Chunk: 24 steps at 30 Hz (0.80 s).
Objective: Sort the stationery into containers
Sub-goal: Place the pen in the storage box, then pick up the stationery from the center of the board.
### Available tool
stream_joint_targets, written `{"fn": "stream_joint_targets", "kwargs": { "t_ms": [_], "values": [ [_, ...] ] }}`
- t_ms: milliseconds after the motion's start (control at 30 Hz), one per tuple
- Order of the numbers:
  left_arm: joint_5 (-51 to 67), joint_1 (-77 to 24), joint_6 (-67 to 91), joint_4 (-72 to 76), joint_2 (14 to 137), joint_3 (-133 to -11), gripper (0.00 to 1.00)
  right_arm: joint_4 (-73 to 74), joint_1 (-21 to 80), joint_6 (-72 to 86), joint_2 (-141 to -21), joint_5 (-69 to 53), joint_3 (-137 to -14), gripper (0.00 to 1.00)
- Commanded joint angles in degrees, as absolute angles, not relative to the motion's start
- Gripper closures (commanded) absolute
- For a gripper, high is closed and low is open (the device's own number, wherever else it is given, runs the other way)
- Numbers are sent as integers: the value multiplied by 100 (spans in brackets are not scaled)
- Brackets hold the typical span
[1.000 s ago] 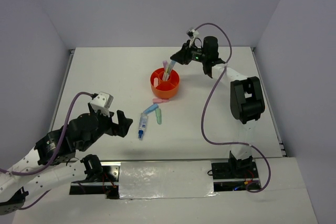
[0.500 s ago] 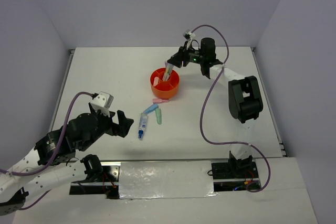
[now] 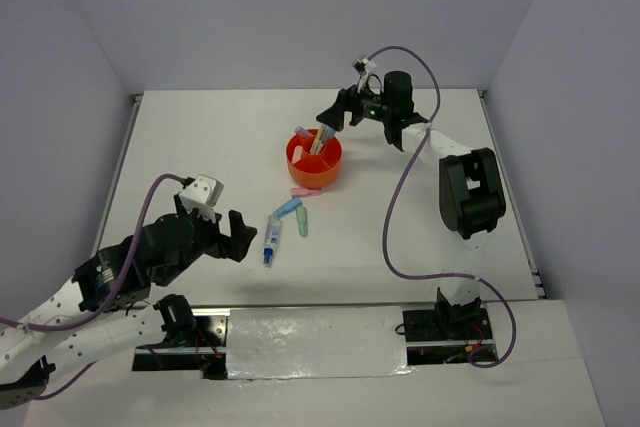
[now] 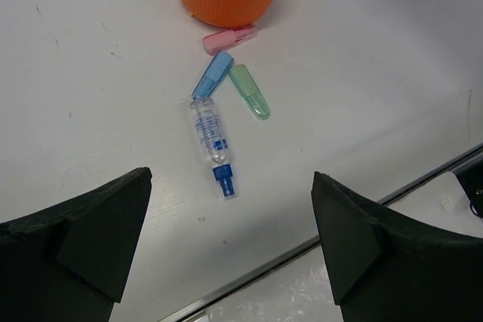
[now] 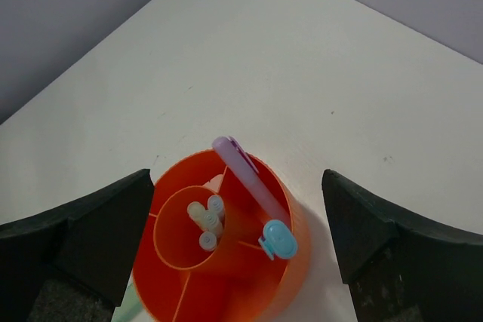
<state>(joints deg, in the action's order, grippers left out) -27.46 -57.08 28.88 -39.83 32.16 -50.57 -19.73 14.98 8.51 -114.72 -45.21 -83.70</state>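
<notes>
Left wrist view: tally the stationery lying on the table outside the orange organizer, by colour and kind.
Pink highlighter: 1
Blue highlighter: 1
Green highlighter: 1
Clear tube with blue cap: 1
Total: 4

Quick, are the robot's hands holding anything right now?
Left gripper: open, holding nothing.
Right gripper: open, holding nothing, above the round orange plastic organizer.
</notes>
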Motion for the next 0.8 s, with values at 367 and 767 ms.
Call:
{"fn": "stream_joint_targets", "kwargs": {
  "t_ms": [367,767],
  "values": [
    [-3533,-4800,3445,-4376,4140,-5317,1,1017,3188,1686,-8359,1079,-6946,0],
    [-3683,-4122,3691,-4386,3481,-5177,1,1212,5484,3208,-9147,2311,-6117,42]
  ]
}}
